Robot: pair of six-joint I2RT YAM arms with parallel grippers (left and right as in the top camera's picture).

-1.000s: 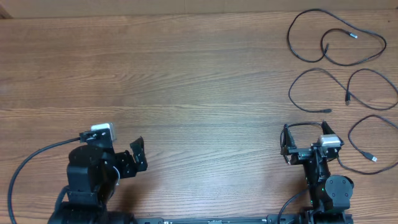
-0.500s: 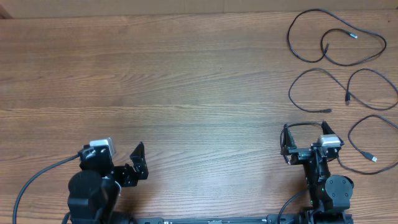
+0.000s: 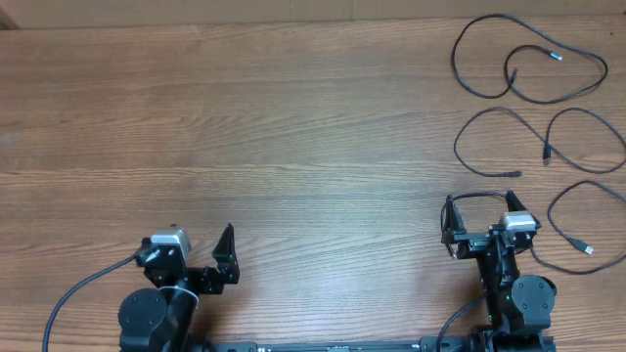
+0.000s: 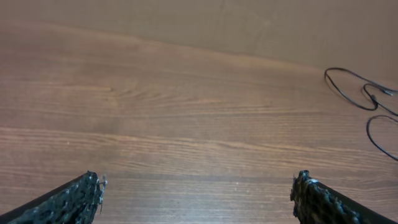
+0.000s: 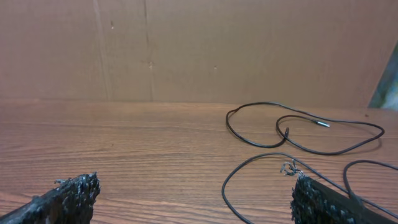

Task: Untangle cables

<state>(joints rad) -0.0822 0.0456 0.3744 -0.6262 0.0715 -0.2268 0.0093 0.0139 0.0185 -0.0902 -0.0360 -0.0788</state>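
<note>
Three thin black cables lie apart on the wooden table at the far right, each in loose loops. One is at the back [image 3: 454,61], one in the middle [image 3: 456,147] and one nearest [image 3: 550,213], beside the right arm. My right gripper [image 3: 479,203] stands open above the nearest cable, touching nothing. In the right wrist view its jaws [image 5: 196,185] are wide apart over bare wood, with a cable loop [image 5: 222,188] curving near the right finger. My left gripper [image 3: 225,262] is open at the front left, far from the cables. Its wrist view [image 4: 198,186] shows a cable [image 4: 326,76] far off.
Thick black cords run from both arm bases at the table's front edge [image 3: 323,344]. A brown cardboard wall [image 5: 199,50] stands behind the table's far edge.
The left arm has drawn back toward the front edge and shifted a little right, its gripper still open. The right arm and the cables have not moved.
</note>
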